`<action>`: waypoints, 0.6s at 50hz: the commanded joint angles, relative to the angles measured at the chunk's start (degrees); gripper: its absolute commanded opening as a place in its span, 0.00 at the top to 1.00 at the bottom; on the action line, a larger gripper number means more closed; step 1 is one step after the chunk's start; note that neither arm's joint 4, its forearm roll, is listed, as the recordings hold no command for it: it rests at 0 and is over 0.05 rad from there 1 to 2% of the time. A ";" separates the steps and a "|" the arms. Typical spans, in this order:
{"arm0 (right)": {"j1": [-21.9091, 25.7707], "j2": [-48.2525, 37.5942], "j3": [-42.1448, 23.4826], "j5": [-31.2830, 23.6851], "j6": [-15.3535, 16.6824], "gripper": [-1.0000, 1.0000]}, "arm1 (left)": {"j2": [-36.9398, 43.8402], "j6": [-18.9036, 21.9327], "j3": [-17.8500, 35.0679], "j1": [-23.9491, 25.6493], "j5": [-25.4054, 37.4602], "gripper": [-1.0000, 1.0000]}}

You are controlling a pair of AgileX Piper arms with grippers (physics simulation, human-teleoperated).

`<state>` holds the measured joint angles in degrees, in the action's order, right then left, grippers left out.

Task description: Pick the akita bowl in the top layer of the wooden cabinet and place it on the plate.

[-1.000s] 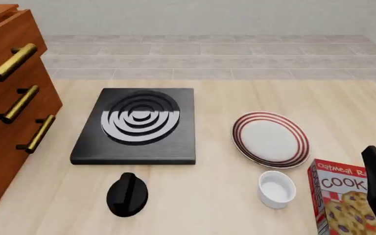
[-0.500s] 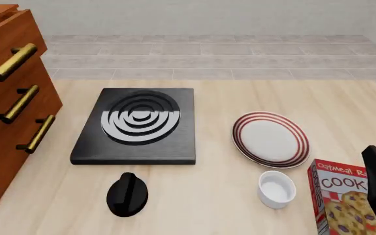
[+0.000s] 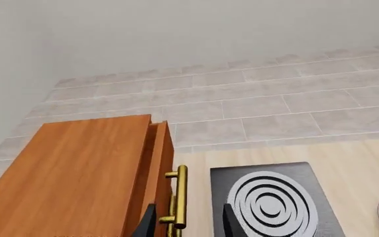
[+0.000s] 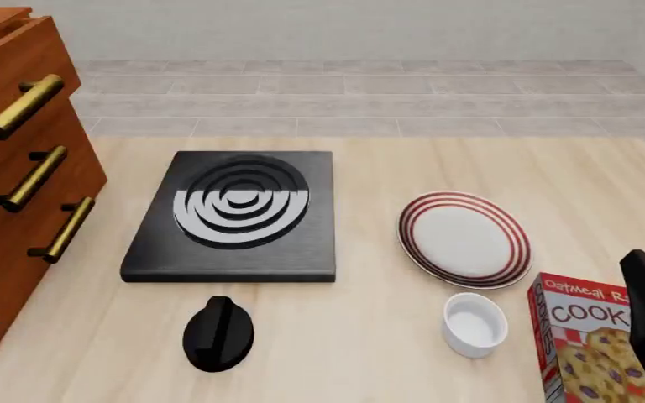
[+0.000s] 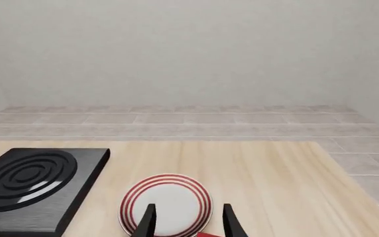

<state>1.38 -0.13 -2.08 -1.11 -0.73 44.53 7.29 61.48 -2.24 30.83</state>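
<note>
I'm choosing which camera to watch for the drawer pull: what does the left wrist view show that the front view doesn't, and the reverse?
Only the left wrist view shows the left gripper, open, fingertips either side of the top layer's brass handle, and the wooden cabinet's top panel.

Only the front view shows all three drawer handles, the black knob, white ramekin, cookie box and the whole plate.

Both show the cabinet, stove burner and table. Neither shows the akita bowl.

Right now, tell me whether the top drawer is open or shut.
Shut, or nearly: the top drawer sits about flush with the lower drawer fronts, and no bowl shows.
</note>
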 commanded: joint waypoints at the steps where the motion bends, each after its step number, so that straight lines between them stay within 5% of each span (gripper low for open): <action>1: -0.09 -0.01 0.03 -0.02 -0.06 0.00 | 4.06 -0.87 4.05 -1.52 4.68 0.00; 4: -0.07 -0.01 0.15 0.05 -0.12 0.00 | 5.59 1.18 3.99 -2.81 5.77 0.00; 7: -0.05 -0.01 0.24 0.12 -0.11 0.00 | 6.57 -2.36 4.93 -2.43 6.51 0.00; 12: -0.21 -0.04 0.31 0.24 0.02 0.00 | 8.48 2.77 4.27 -5.97 6.49 0.00; 19: -0.34 -0.15 0.36 0.36 0.15 0.00 | 9.63 -1.57 4.03 -5.57 7.75 0.00; 21: -0.35 -0.13 0.33 0.43 0.37 0.00 | 10.64 2.52 3.11 -8.48 7.10 0.00; 30: -0.02 -0.21 0.38 0.34 0.34 0.00 | 11.84 -0.14 2.50 -8.91 7.86 0.00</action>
<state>1.17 -0.25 -1.79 -0.80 -0.52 54.41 7.63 64.51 -9.14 37.86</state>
